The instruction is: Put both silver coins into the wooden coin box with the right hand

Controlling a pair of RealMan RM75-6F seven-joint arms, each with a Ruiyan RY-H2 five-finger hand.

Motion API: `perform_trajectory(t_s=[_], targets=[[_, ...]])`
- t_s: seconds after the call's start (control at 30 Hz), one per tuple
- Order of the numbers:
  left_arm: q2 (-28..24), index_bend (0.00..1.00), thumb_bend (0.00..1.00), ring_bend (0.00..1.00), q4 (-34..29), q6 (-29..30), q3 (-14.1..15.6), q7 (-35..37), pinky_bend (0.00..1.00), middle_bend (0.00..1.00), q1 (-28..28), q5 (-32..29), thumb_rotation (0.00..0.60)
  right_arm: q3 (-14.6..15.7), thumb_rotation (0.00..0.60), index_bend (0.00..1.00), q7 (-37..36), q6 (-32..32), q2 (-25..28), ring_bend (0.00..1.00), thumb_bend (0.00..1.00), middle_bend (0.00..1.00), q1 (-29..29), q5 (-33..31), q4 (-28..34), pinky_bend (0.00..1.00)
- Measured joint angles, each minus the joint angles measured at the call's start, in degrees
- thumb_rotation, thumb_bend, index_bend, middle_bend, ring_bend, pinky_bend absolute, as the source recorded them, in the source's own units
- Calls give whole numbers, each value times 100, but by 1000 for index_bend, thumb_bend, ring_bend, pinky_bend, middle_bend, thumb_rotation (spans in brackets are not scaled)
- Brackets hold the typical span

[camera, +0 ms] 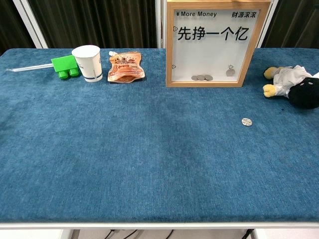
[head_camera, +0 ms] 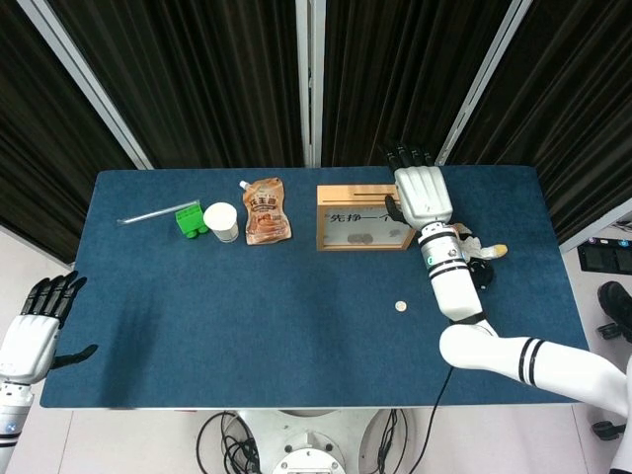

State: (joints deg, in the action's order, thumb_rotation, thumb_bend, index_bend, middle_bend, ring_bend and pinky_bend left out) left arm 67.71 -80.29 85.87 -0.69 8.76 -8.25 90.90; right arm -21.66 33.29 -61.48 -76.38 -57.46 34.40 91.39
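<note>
The wooden coin box (head_camera: 351, 190) stands at the back of the table; the chest view shows its frame (camera: 169, 50) and glass front. Several silver coins (camera: 201, 77) lie on its floor, and another coin (camera: 230, 72) leans near its right wall. One silver coin (head_camera: 401, 307) lies loose on the blue cloth in front of the box, to the right (camera: 246, 121). My right hand (head_camera: 422, 193) hovers over the box's right end, back up, fingers stretched out, nothing visible in it. My left hand (head_camera: 35, 326) hangs open off the table's left edge. The chest view shows neither hand.
A plush toy (head_camera: 479, 262) lies right of the box, close to my right forearm. At the back left are an orange pouch (head_camera: 266, 211), a white paper cup (head_camera: 221, 221), a green block (head_camera: 189, 219) and a clear straw (head_camera: 148, 213).
</note>
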Motion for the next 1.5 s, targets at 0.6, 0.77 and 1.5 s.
perform_trajectory(t_s=[0.6, 0.77, 1.5], targets=[[38, 43, 28, 0, -81, 60, 9, -154, 0, 0, 11, 60, 600, 1849, 600, 0, -1192, -2493, 810, 0, 339, 0, 2573, 4028, 1069, 0], [70, 44, 27, 0, -110, 102, 25, -238, 0, 0, 35, 83, 600, 2439, 600, 0, -1675, -3085, 440, 0, 324, 0, 3341, 4896, 151, 0], [160, 44, 27, 0, 95, 180, 56, -77, 0, 0, 141, 50, 600, 2500, 600, 3, -2566, -2198, -1827, 0, 317, 0, 3817, 5604, -2992, 0]])
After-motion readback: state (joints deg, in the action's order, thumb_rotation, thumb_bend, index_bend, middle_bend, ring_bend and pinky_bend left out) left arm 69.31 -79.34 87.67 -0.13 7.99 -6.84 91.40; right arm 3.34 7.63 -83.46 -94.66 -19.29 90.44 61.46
